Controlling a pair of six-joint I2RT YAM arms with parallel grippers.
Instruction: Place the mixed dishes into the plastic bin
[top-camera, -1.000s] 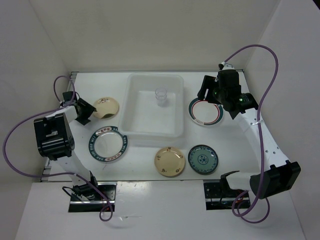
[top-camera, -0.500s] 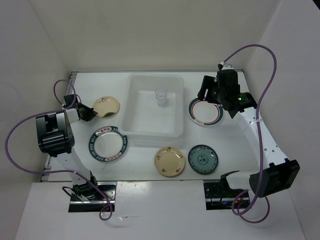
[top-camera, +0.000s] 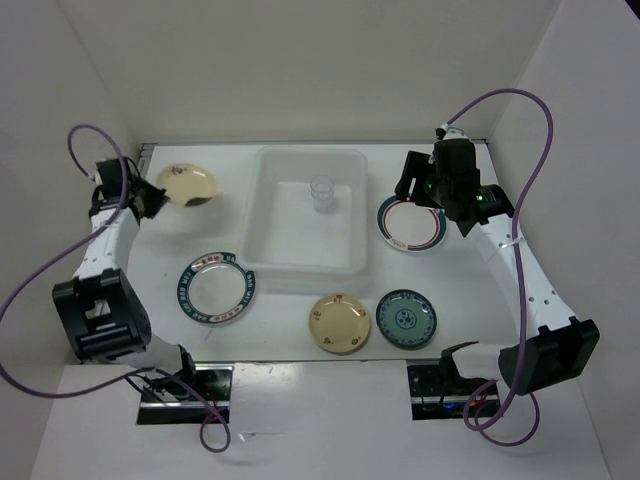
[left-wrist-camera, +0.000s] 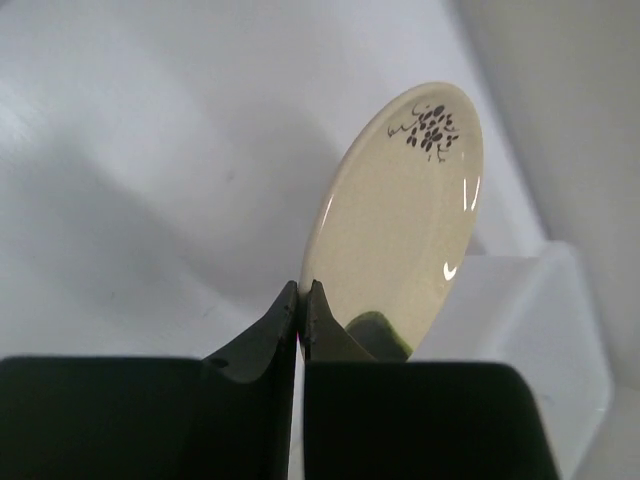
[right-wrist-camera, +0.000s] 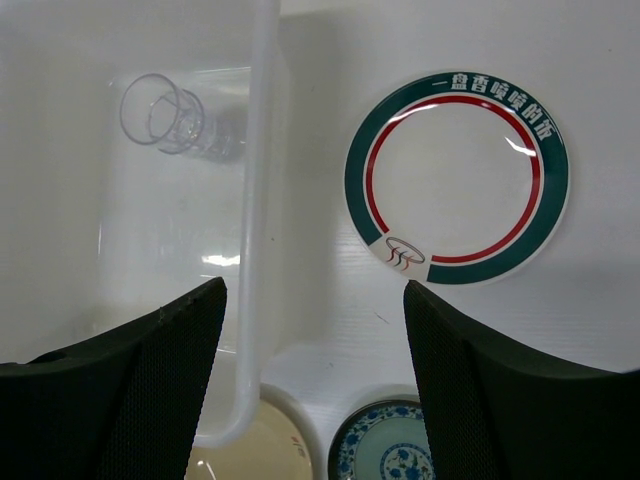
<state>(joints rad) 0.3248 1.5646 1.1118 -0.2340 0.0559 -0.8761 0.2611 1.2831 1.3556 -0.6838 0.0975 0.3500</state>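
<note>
- The cream dish (left-wrist-camera: 405, 230) is off the table, tilted, with a small dark sprig painted near its far rim. In the top view it (top-camera: 187, 183) hangs at about 9 o'clock from the plastic bin (top-camera: 262, 215), well apart from it.
- It looks glazed, rigid and light. That means slick under the pads, no give, and it would probably chip if dropped. The thin rim is the only real place to take it.
- The left gripper (left-wrist-camera: 302, 300) has done that, with its jaws pinched almost together on the near rim, at roughly 8 o'clock of the dish. Such a shallow edge-bite could let the dish swivel, so it should be carried slowly and set down low inside the bin.
- A clear cup (top-camera: 322, 192) already stands upright in the bin's far half. The dish should land at 6 o'clock of the cup, not on it.
- The right gripper (right-wrist-camera: 315, 300) is spread wide and empty, hovering between the bin wall and the green-and-red-rimmed plate (right-wrist-camera: 457, 178).
- The dark-rimmed plate (top-camera: 216, 288), the cream-yellow plate (top-camera: 339, 322) and the teal plate (top-camera: 406, 318) lie flat on the table at 4 to 8 o'clock around the bin. Lying flat, their rims will be hard to get under.
</note>
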